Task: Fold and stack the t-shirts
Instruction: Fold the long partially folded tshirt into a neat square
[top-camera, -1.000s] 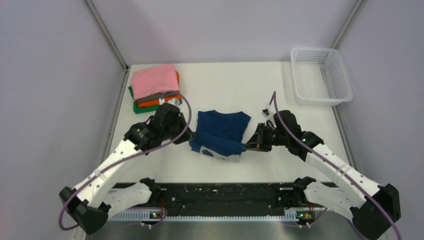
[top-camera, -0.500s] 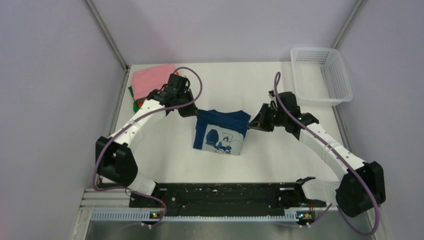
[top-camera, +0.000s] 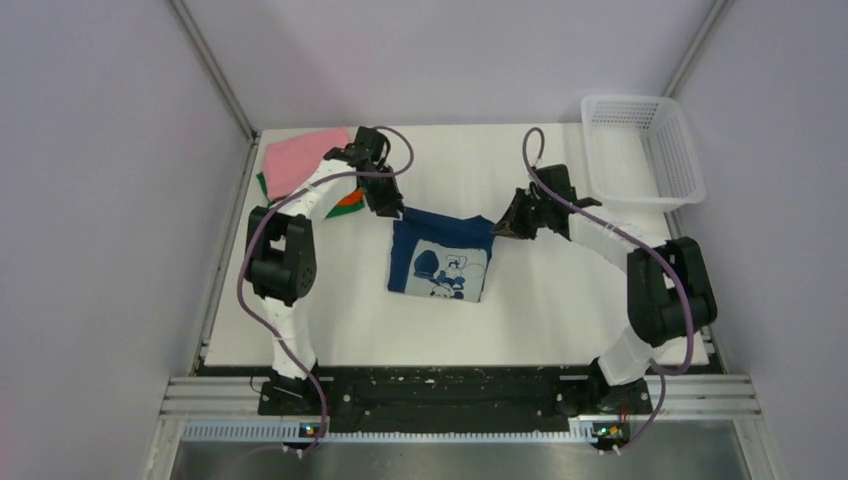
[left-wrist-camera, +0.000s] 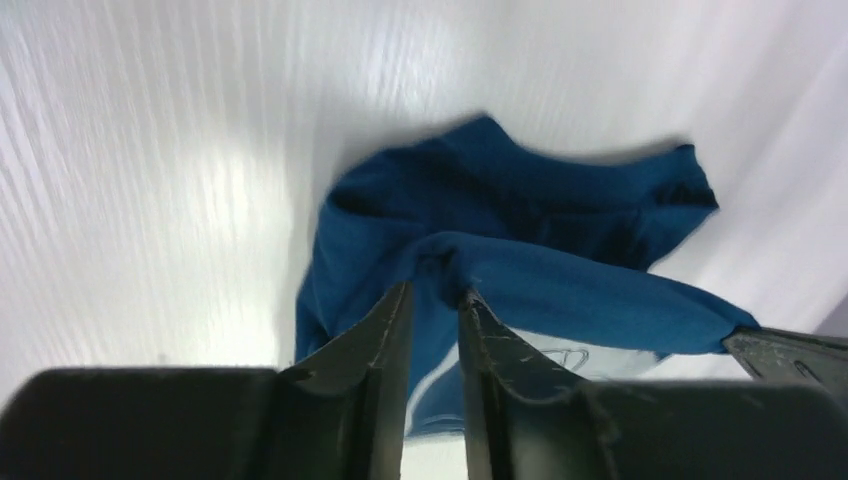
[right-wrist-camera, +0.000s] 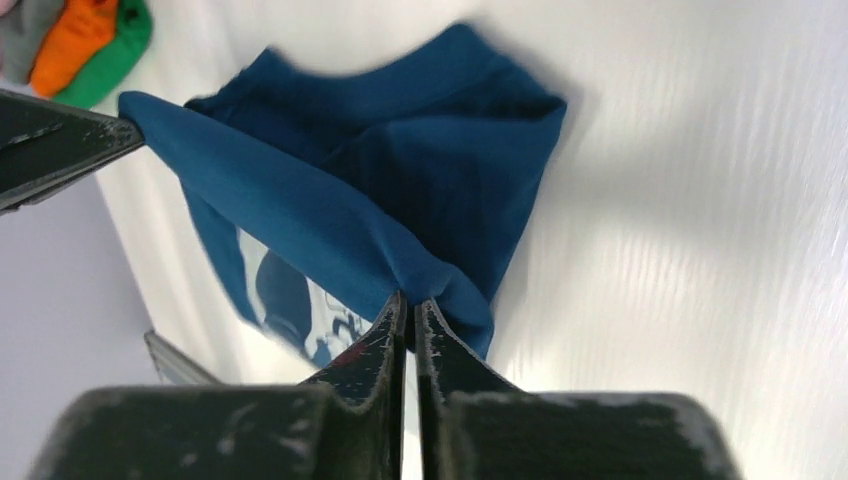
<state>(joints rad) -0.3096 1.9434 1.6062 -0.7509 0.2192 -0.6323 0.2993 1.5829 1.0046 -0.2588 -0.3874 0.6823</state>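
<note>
The navy t-shirt (top-camera: 442, 260) with a pale cartoon print lies mid-table, its far edge lifted and stretched between my two grippers. My left gripper (top-camera: 393, 212) is just opening at its far left corner (left-wrist-camera: 440, 262). My right gripper (top-camera: 498, 227) is shut on its far right corner (right-wrist-camera: 415, 290). The cloth hangs taut between them, print facing up toward the near side. A stack of folded t-shirts sits at the far left: pink (top-camera: 296, 160) on top, orange (top-camera: 349, 199) and green (top-camera: 262, 184) showing at the edges, partly hidden by my left arm.
A white mesh basket (top-camera: 640, 150) stands at the far right corner. Grey walls close in on left and right. The black rail (top-camera: 430, 392) with the arm bases runs along the near edge.
Both grippers have carried the navy shirt's edge from the near side toward the far side, flipping it so the print now shows. The arms are stretched out far.
</note>
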